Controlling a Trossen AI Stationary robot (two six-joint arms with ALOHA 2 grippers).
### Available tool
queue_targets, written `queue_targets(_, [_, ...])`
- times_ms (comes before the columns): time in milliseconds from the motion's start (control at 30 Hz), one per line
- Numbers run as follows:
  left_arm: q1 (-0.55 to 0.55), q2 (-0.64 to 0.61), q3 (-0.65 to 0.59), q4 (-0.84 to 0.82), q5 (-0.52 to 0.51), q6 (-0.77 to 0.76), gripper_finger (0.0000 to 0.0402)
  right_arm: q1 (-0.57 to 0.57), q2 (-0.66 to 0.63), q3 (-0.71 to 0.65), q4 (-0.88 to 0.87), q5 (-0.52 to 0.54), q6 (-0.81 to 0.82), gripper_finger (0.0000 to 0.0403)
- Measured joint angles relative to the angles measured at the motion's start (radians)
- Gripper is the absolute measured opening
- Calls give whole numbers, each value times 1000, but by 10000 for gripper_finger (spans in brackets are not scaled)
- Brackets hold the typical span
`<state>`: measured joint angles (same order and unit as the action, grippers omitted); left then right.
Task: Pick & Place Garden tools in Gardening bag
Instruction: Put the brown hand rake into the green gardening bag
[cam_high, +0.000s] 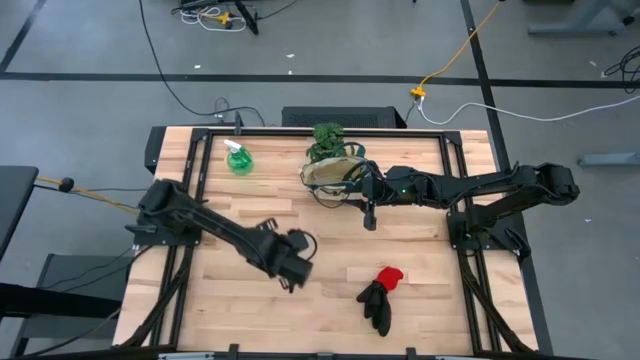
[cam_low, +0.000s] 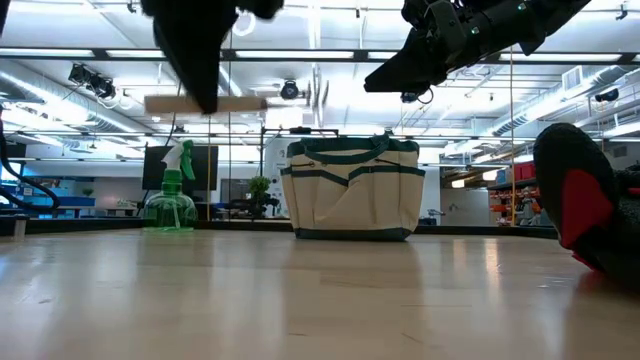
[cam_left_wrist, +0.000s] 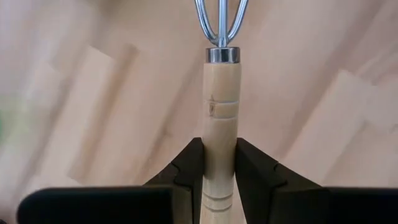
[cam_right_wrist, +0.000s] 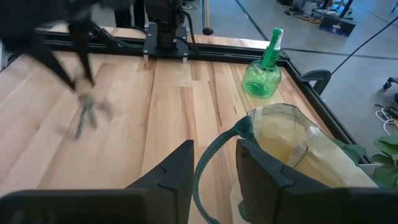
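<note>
Tabletop (cam_high: 420, 285): one bag (cam_high: 332, 176), one bottle (cam_high: 239, 158), two gloves (cam_high: 380, 297).

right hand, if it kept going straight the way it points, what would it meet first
Probably the bag's green handle, which already lies between the right hand's fingers; past it the bare tabletop, though depth there is hard to judge.

Rake (cam_left_wrist: 221, 124): smooth pale wood handle, shiny metal ferrule. Bag (cam_low: 351, 188): matt canvas.
</note>
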<state>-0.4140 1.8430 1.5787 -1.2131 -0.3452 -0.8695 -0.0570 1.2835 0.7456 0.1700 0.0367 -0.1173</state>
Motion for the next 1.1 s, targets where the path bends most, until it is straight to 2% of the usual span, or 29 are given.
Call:
queue_targets(300, [69,-180,0,-11,-181,150,76,0,0,0,-5,0,0,123])
queue_targets(567, [163,-281,0,13,-257,316,76,0,0,0,-7,0,0,123])
queue_targets(933, [331,-299,1,114,-221,545,76,0,0,0,-7,0,1,123])
queue_targets(1100, [422,-299,1,200,-154,650,76,0,0,0,-7,0,3,123])
